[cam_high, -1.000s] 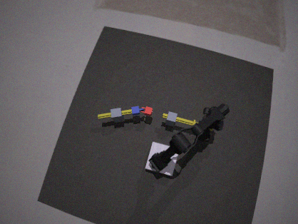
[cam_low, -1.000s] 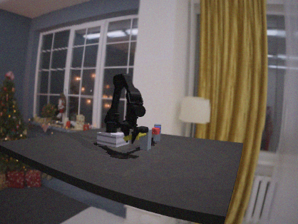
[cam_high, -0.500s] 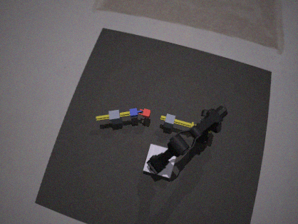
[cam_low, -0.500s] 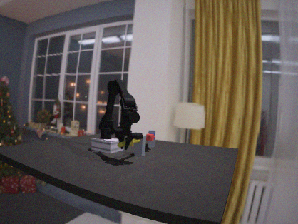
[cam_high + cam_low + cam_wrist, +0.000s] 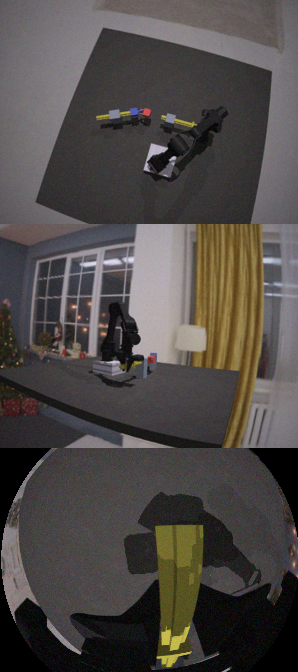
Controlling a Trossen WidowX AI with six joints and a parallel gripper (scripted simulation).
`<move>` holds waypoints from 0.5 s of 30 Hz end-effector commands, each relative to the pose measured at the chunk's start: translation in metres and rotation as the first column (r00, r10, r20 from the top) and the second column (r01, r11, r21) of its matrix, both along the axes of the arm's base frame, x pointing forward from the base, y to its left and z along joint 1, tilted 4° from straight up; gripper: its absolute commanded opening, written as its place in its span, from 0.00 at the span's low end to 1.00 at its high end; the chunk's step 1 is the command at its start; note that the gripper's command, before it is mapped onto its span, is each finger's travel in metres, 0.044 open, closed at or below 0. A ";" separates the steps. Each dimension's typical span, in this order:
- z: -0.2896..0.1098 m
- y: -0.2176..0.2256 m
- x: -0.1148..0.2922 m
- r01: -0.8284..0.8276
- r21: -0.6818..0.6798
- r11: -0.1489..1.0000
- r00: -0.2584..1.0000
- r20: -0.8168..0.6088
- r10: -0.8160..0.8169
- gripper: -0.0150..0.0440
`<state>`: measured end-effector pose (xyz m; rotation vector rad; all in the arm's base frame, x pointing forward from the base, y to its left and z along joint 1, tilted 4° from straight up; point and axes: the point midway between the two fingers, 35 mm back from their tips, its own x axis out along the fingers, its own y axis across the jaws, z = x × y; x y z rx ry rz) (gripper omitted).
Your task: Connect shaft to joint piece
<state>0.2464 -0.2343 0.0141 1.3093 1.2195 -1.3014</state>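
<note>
The first yellow shaft runs through a grey block and ends in a blue piece and the red joint piece. To the right of a gap, the second yellow shaft passes through its own grey block. My gripper is shut on the outer right end of the second shaft, away from the joint piece. In the wrist view the shaft runs straight ahead between my fingers.
The arm's white base plate stands on the dark mat just in front of the second block. The arm's body leans over the mat to the right of the base.
</note>
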 end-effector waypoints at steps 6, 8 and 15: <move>0.000 0.000 0.000 0.000 0.000 1.000 1.000 -0.002 0.000 0.25; 0.000 0.000 0.000 0.000 0.000 1.000 1.000 -0.001 0.000 0.25; -0.001 0.008 0.001 0.001 -0.002 1.000 1.000 0.007 -0.001 0.25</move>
